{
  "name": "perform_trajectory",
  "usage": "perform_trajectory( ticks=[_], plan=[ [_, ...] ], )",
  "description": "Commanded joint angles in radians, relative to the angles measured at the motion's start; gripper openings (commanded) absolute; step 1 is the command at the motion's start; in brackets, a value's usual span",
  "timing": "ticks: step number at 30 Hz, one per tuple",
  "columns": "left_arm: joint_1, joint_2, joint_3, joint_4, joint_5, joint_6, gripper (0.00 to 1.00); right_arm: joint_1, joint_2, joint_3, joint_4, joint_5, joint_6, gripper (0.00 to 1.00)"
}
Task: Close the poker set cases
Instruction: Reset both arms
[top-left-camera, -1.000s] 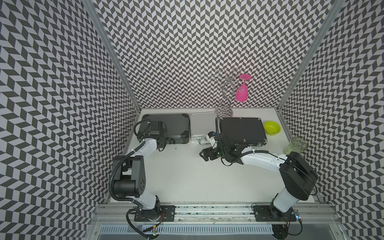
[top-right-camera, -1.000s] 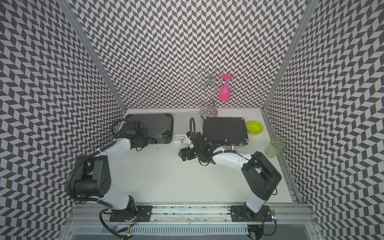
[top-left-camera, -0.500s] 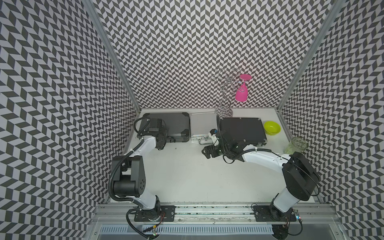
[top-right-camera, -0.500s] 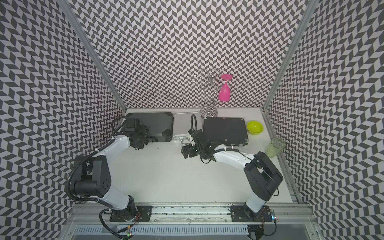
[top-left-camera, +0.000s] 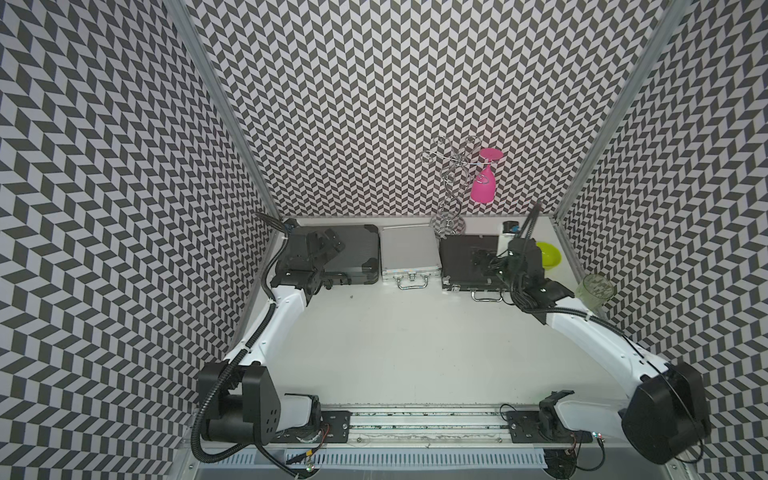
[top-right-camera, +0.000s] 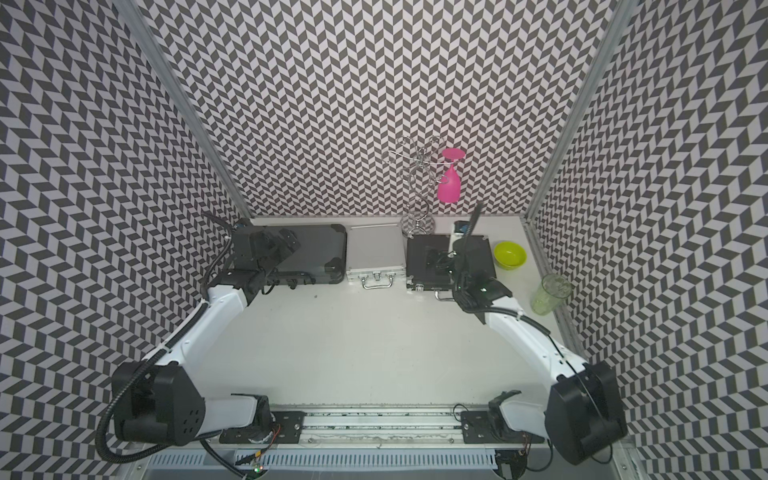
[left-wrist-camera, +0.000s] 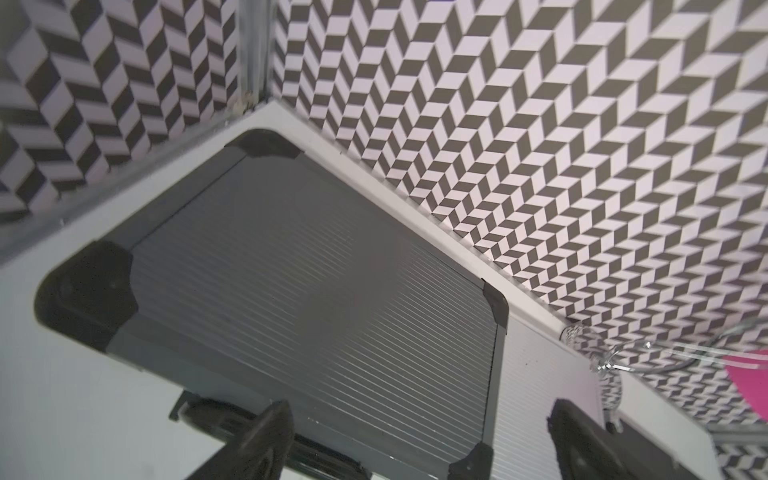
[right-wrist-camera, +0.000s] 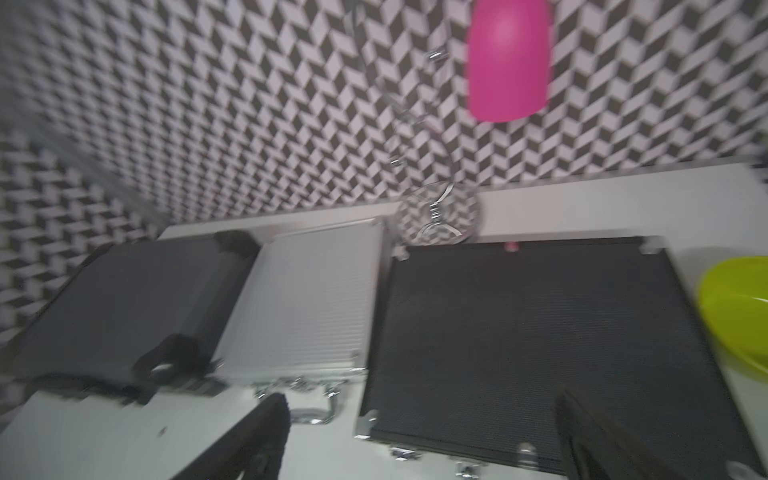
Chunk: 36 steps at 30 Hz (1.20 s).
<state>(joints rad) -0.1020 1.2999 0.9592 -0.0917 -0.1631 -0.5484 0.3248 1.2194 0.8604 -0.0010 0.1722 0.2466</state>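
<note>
Three poker set cases lie in a row at the back with their lids down flat: a dark grey ribbed case (top-left-camera: 353, 249), a silver case (top-left-camera: 409, 251) and a black case (top-left-camera: 463, 259). My left gripper (top-left-camera: 328, 245) hovers open over the grey case's left part. In the left wrist view its fingers (left-wrist-camera: 266, 432) stand wide apart above the grey case (left-wrist-camera: 311, 291), with nothing between them. My right gripper (top-left-camera: 482, 262) is open above the black case; the right wrist view is blurred and shows the black case (right-wrist-camera: 519, 332) beneath empty jaws.
A wire rack (top-left-camera: 449, 195) holding a pink glass (top-left-camera: 483, 187) stands behind the silver case. A green bowl (top-left-camera: 548, 254) sits right of the black case and a clear tumbler (top-left-camera: 596, 289) by the right wall. Patterned walls close in three sides.
My right gripper has swung from the front of the silver case rightwards to above the black case. My left gripper has moved up over the grey case and opened wider.
</note>
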Motion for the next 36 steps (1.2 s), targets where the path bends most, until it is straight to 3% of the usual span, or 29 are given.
perform_trajectory(
  ticks=[1, 5, 11, 14, 18, 23, 25, 27, 30, 34, 36],
  plan=[
    [-0.031, -0.038, -0.163, 0.303, -0.106, 0.341, 0.99, -0.05, -0.074, -0.12, 0.286, 0.109, -0.097, 0.99],
    [-0.037, -0.031, -0.318, 0.463, -0.102, 0.453, 0.99, -0.109, -0.06, -0.181, 0.351, 0.132, -0.137, 0.99],
    [-0.033, 0.022, -0.505, 0.8, 0.019, 0.595, 0.99, -0.209, 0.032, -0.268, 0.455, 0.107, -0.149, 0.99],
    [-0.013, 0.099, -0.545, 0.94, 0.004, 0.606, 0.99, -0.283, 0.065, -0.295, 0.473, 0.083, -0.139, 0.99],
    [0.032, 0.161, -0.641, 1.142, 0.043, 0.581, 1.0, -0.358, 0.083, -0.383, 0.631, 0.013, -0.163, 0.99],
    [0.085, 0.264, -0.732, 1.419, 0.07, 0.535, 1.0, -0.372, 0.161, -0.45, 0.805, -0.093, -0.144, 0.99],
    [0.09, 0.249, -0.718, 1.366, 0.076, 0.529, 1.0, -0.373, 0.209, -0.51, 0.953, -0.076, -0.109, 0.99],
    [0.091, 0.25, -0.717, 1.36, 0.079, 0.529, 0.99, -0.369, 0.239, -0.558, 1.1, -0.162, -0.166, 0.99],
    [0.091, 0.252, -0.717, 1.363, 0.079, 0.53, 1.0, -0.338, 0.262, -0.554, 1.105, -0.179, -0.216, 0.99],
    [0.091, 0.256, -0.719, 1.376, 0.078, 0.529, 1.0, -0.325, 0.344, -0.658, 1.387, -0.151, -0.214, 0.99],
    [0.091, 0.252, -0.715, 1.359, 0.079, 0.529, 1.0, -0.325, 0.338, -0.657, 1.368, -0.152, -0.217, 0.99]
  ],
)
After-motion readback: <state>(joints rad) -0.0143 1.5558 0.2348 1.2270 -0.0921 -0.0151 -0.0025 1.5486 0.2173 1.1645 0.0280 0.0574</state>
